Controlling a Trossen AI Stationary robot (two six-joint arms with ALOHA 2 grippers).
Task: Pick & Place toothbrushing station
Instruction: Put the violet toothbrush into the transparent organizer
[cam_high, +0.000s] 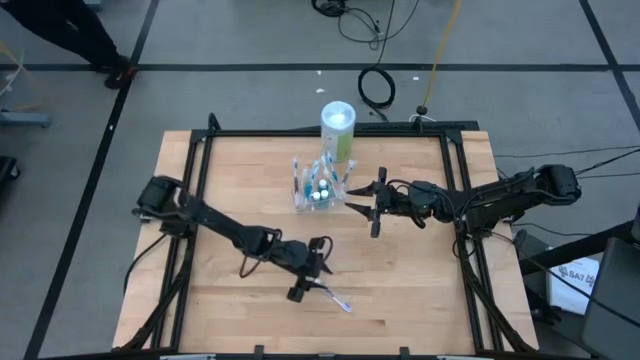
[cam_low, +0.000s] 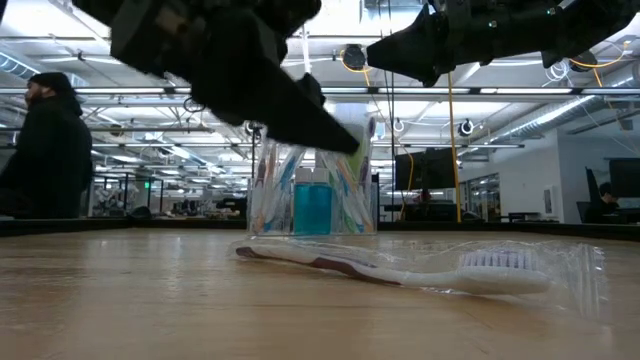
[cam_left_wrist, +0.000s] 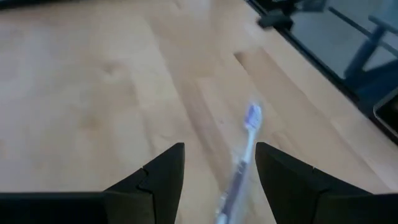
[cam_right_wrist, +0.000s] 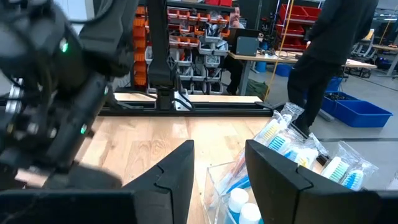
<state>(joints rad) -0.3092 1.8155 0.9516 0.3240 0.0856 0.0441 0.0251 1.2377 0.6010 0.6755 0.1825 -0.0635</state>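
Toothbrush (cam_high: 338, 300) lies flat on the table (cam_high: 220, 310), under my open left hand (cam_high: 305, 281).
I should drop straight down, pinch its thin handle, then lift slowly; my right hand (cam_high: 372, 205) waits open by the cup (cam_high: 318, 192).

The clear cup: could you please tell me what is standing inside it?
Inside the cup stand wrapped toothbrushes, bristles up, and white-capped blue tubes. The cup's bottom and the brushes' lower handles are covered by the contents, so an exact count cannot be made.
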